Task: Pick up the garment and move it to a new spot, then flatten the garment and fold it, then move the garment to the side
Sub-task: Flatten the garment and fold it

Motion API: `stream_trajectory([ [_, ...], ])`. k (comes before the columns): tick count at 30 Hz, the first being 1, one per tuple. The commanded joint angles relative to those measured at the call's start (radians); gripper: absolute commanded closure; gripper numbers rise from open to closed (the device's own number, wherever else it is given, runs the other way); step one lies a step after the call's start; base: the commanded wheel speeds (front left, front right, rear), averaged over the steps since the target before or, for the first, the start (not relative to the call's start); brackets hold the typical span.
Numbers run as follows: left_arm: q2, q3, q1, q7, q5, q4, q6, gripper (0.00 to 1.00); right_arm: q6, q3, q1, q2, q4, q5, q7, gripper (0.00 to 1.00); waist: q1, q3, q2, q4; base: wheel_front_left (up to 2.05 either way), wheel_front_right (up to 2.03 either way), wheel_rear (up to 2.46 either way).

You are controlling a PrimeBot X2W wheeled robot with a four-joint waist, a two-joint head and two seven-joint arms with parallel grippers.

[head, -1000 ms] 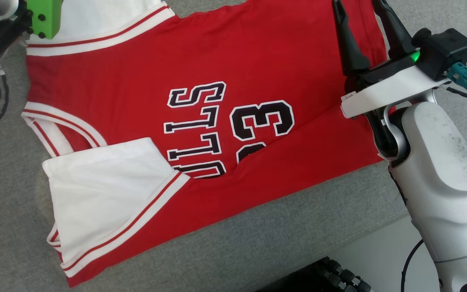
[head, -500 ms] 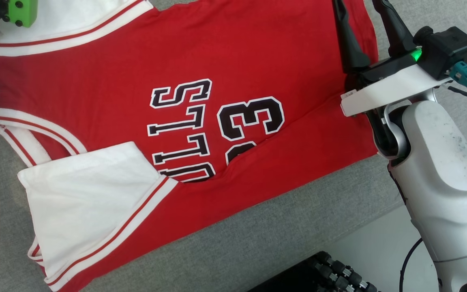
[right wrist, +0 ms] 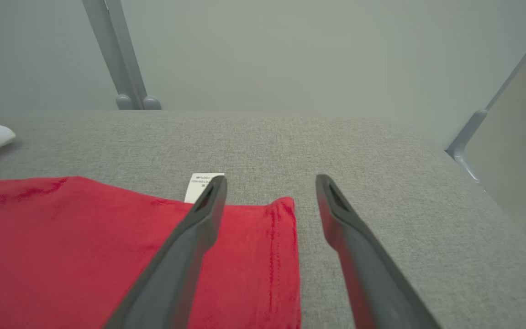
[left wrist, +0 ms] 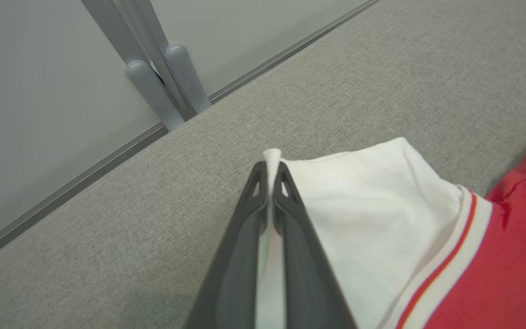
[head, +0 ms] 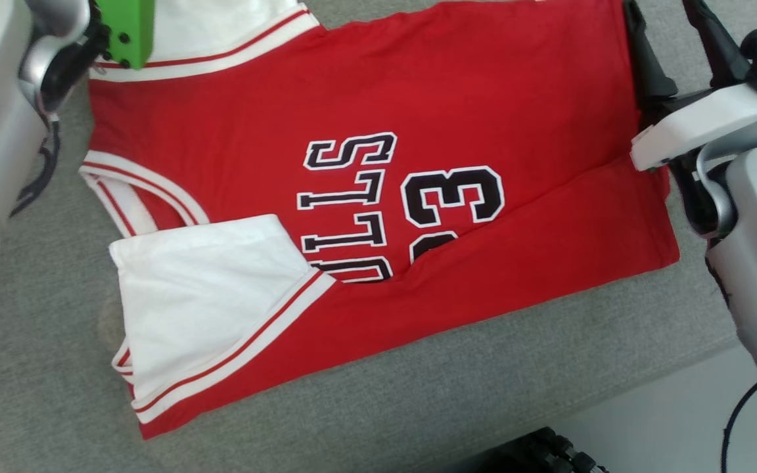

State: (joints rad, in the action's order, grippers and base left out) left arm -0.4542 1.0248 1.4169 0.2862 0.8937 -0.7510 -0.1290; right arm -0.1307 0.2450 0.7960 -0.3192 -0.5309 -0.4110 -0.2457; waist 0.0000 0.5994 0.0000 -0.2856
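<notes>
Since the grey bench (head: 418, 394) carries the red garment (head: 418, 85) spread nearly flat, near sleeve and near edge already turned in, we judge the folding step in hand. Left pincer (left wrist: 271, 171) is clamped on the far white sleeve corner (left wrist: 372, 192). Right pincer (right wrist: 270, 183) stands open astride the hem corner (right wrist: 286, 205), beside the care label (right wrist: 203, 183), gripping nothing. Next: right closes there, then both lift evenly toward the near edge.

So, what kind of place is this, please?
Probably a robot test room, not a home: a grey cloth-covered surface holds one red jersey, with bare grey wall panels and metal posts behind.
</notes>
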Motion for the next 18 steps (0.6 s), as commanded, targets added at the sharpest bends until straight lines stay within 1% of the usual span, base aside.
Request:
stream_trajectory([
  [1,0.009,0.011,-0.021,-0.022,0.01,0.02,-0.002,1.0,0.0,0.005,0.019,-0.021,-0.029,-0.018,0.016,0.0,0.0,-0.059,0.0,0.079,0.0,0.0,0.0],
  [4,0.009,0.032,-0.036,-0.066,0.025,0.069,-0.002,1.0,0.0,0.026,0.049,-0.076,-0.1,-0.043,0.052,0.0,0.0,-0.07,0.0,0.122,0.0,0.0,0.0],
  [9,-0.002,0.07,-0.046,-0.099,0.035,0.152,-0.002,1.0,0.0,0.068,0.094,-0.147,-0.202,-0.085,0.101,0.0,0.0,-0.069,0.0,0.171,0.0,0.0,0.0],
  [11,-0.005,0.087,-0.053,-0.109,0.044,0.196,-0.002,1.0,0.0,0.096,0.116,-0.178,-0.258,-0.121,0.132,0.0,0.0,-0.06,0.0,0.193,0.0,0.0,0.0],
  [14,-0.006,0.098,-0.051,-0.112,0.042,0.228,-0.002,1.0,0.0,0.121,0.136,-0.195,-0.303,-0.147,0.153,0.0,0.0,-0.05,0.0,0.207,0.0,0.0,0.0],
  [18,-0.009,0.127,-0.044,-0.12,0.003,0.252,-0.002,1.0,0.0,0.16,0.159,-0.213,-0.357,-0.173,0.168,0.0,0.0,-0.036,0.0,0.218,0.0,0.0,0.0],
])
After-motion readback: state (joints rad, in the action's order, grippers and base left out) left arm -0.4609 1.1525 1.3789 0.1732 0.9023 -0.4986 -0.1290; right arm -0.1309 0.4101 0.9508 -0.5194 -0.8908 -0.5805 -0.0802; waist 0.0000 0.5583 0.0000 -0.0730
